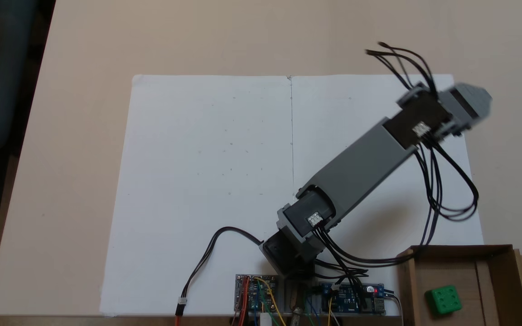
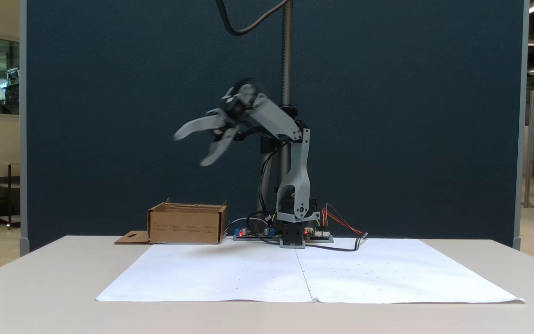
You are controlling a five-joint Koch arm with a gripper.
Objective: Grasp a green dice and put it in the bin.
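The green dice (image 1: 443, 299) lies inside the bin (image 1: 494, 258), a shallow brown cardboard box at the lower right of a fixed view, with a six-pip face up. The same bin (image 2: 187, 226) stands at the left behind the paper; its walls hide the dice there. My gripper (image 2: 192, 149) hangs high in the air, open and empty, its two grey fingers spread apart and motion-blurred, higher than the bin. From above, my gripper (image 1: 485, 100) reaches past the paper's far right corner, well away from the bin.
White paper sheets (image 1: 243, 181) cover the middle of the beige table (image 1: 84, 45). Circuit boards (image 1: 256, 292) and loose cables (image 1: 447, 181) sit around the arm's base. A dark partition (image 2: 109, 93) and a metal pole (image 2: 287, 51) stand behind the table.
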